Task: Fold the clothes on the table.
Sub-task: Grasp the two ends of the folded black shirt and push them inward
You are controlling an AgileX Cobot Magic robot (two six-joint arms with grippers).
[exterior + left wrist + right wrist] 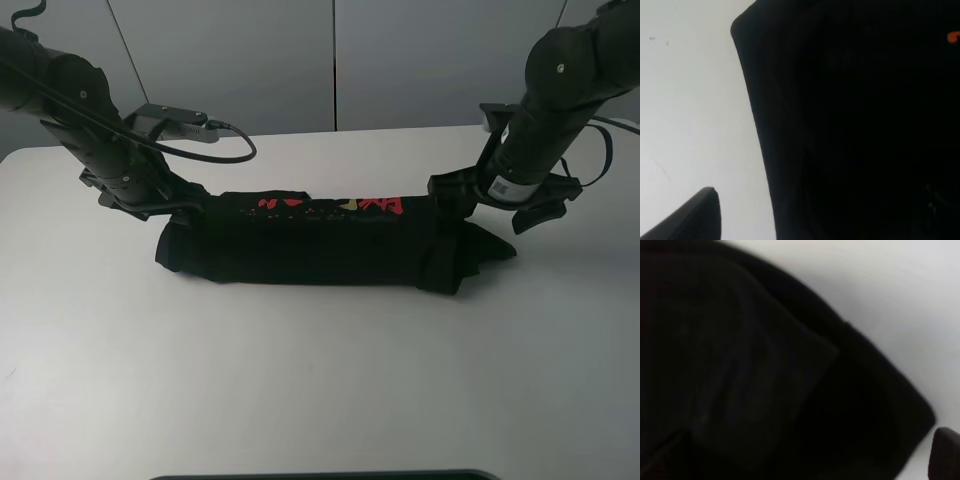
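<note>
A black T-shirt [320, 250] with a red print [330, 205] lies folded into a long strip across the white table [300, 380]. My left gripper [190, 208] is low over the strip's left end. In the left wrist view one finger [700, 220] shows on bare table beside the cloth [855, 125]; the other is lost against the black. My right gripper [452, 205] is low over the right end, where a sleeve sticks out. In the right wrist view one finger [946, 455] shows wide of the cloth [740, 365]. Both grippers look open and empty.
The left arm's camera box and looping cable [180, 128] hang behind the shirt's left end. A dark edge [330, 475] runs along the table's near side. A grey wall stands behind the table.
</note>
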